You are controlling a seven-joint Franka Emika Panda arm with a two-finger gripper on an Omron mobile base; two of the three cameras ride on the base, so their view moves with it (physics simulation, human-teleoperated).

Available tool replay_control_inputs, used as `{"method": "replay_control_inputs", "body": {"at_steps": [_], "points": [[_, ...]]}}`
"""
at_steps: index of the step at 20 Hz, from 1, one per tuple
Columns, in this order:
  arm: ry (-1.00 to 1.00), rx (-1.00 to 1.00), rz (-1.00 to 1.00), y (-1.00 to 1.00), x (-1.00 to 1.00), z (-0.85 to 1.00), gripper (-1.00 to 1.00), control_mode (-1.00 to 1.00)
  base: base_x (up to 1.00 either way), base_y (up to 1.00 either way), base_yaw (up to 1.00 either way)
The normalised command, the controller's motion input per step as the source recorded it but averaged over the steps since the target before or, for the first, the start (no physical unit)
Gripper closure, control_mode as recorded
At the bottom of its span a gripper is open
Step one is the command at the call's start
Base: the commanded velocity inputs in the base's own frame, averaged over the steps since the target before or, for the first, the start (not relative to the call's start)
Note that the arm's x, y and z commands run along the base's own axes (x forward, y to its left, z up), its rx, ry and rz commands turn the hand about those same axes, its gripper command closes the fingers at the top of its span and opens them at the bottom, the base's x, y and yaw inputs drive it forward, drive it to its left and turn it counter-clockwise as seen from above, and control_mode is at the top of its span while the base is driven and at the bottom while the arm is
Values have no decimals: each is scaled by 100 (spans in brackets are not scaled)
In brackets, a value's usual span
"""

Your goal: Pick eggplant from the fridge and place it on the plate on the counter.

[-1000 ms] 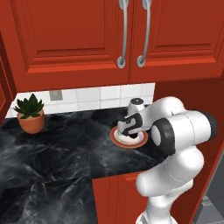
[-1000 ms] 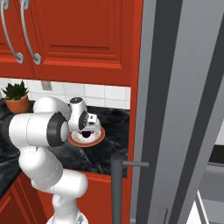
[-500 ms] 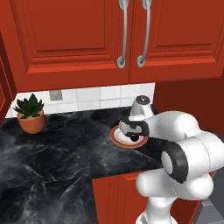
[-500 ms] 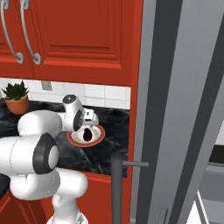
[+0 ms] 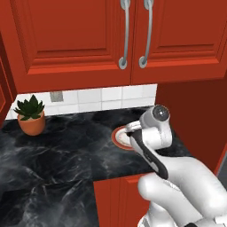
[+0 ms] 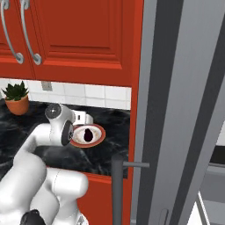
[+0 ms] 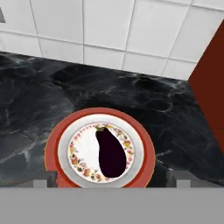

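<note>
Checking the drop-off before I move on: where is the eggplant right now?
The eggplant lies on the plate on the black counter, near the white tile wall and red side panel, with the gripper above it.

Eggplant (image 7: 110,153) lies on the plate (image 7: 52,142), which sits on the counter (image 7: 35,100) near the tiled back wall (image 7: 109,30); potted plant (image 5: 30,116) stands well apart to the left
</note>
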Motion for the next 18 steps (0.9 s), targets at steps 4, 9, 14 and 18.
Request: {"method": "replay_control_inputs", "body": {"at_steps": [4, 9, 14, 18], "points": [[-12, 4, 0, 0, -80, 100, -100, -100, 0, 0, 0], [-4, 3, 0, 0, -99, 97, -100, -100, 0, 0, 0], [0, 0, 0, 0, -100, 54, -100, -100, 0, 0, 0], [-8, -1, 0, 0, -100, 0, -100, -100, 0, 0, 0]]}}
